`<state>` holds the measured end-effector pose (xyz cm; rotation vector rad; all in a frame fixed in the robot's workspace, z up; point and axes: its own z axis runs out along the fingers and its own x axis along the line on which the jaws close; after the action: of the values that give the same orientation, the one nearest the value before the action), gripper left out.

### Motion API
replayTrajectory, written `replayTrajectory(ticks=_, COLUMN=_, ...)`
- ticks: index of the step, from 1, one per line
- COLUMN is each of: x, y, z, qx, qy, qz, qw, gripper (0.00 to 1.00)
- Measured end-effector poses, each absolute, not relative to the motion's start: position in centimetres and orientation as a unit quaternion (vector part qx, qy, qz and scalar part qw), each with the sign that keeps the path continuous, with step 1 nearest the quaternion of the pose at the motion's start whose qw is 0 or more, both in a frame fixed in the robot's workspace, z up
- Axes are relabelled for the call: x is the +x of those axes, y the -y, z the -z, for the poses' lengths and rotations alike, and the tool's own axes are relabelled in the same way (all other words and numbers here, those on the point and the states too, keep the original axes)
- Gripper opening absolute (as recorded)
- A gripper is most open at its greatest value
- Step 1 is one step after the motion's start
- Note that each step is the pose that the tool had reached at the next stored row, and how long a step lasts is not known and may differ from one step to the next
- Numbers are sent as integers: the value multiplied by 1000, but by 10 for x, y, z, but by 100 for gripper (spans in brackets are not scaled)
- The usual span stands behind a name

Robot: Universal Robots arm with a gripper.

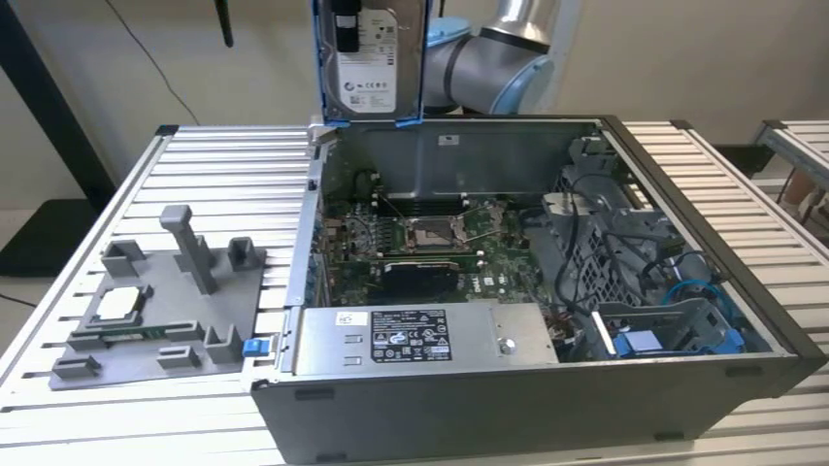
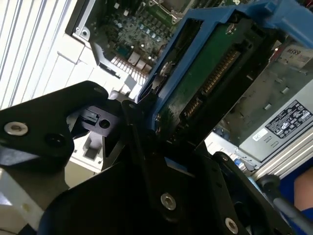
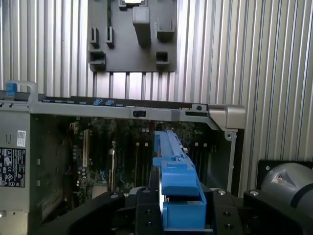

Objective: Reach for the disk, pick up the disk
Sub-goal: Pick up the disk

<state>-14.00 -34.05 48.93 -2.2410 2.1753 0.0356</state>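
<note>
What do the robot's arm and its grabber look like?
The arm is made of fat round silver-grey joints with a light blue cap. The gripper is black, flat-sided and angular, dotted with small silver screws.

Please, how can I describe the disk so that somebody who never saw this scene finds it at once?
Start at the open computer case on the slatted table. Above its back wall, the pincer holds the disk upright in the air. It is the flat silver rectangle with a white label and thin blue frame, unlike the small square chip on the grey tray.
</note>
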Motion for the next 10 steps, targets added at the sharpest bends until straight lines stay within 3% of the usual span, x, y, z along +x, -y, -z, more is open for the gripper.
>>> replayTrajectory(ticks=10, x=-104, y=340, z=-489, qx=-717, qy=-696, qz=-11, qw=9, gripper=0)
